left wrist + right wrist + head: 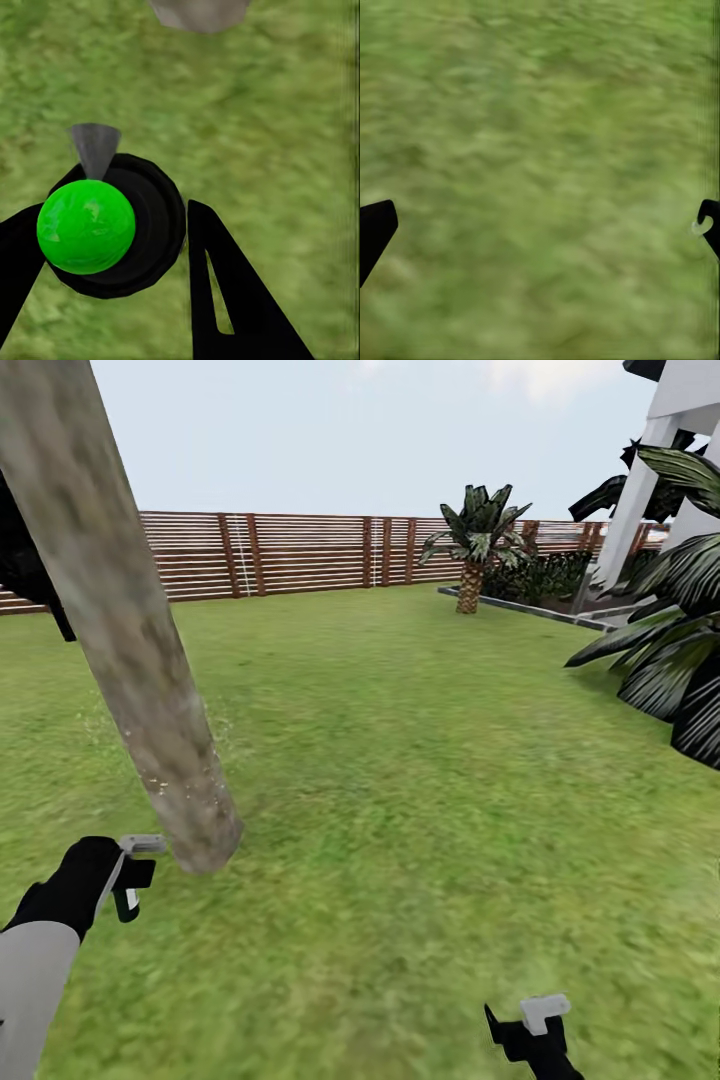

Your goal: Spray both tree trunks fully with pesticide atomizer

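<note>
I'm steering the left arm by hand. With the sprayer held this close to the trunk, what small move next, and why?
Probably raise the left gripper slowly while spraying. It is shut on the atomizer, whose nozzle faces the trunk near its base, where specks already show; the trunk higher up looks bare.

- The left arm [40, 950], grey at the forearm and black at the wrist, reaches forward at the lower left of the head view.
- The left gripper [112, 240] has its black fingers [232, 300] closed around a held object.
- The right gripper [535, 1035] sits low, its fingers [375, 229] spread wide apart.
</note>
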Tool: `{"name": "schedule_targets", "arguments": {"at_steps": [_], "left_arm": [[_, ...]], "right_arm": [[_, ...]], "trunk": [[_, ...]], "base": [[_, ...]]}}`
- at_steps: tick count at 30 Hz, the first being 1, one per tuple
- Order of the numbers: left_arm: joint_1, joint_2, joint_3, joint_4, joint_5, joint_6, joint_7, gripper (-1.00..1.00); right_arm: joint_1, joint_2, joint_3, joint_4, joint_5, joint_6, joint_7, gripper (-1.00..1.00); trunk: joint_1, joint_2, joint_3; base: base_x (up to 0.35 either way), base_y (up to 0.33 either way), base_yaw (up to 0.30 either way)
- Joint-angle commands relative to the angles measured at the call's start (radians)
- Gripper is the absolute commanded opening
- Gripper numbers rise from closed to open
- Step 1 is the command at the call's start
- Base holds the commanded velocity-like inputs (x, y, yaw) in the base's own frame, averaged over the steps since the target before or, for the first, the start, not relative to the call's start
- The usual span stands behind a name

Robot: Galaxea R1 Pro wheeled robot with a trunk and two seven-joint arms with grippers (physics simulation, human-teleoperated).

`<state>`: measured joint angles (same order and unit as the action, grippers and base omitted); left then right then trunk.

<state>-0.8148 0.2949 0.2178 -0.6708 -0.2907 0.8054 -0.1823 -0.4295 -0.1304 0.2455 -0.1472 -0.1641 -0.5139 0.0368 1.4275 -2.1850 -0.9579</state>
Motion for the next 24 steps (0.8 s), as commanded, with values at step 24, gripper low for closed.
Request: {"name": "schedule_targets", "arguments": {"at_steps": [24], "left_arm": [[0.000, -0.022, 0.002, -0.008, 0.000, -0.003, 0.000, -1.00]], "right_arm": [[0.000, 0.000, 0.000, 0.001, 0.000, 0.000, 0.000, 1.00]], "trunk": [[0.000, 0.000, 0.000]], "base": [[0.071, -0.238, 0.148]]}}
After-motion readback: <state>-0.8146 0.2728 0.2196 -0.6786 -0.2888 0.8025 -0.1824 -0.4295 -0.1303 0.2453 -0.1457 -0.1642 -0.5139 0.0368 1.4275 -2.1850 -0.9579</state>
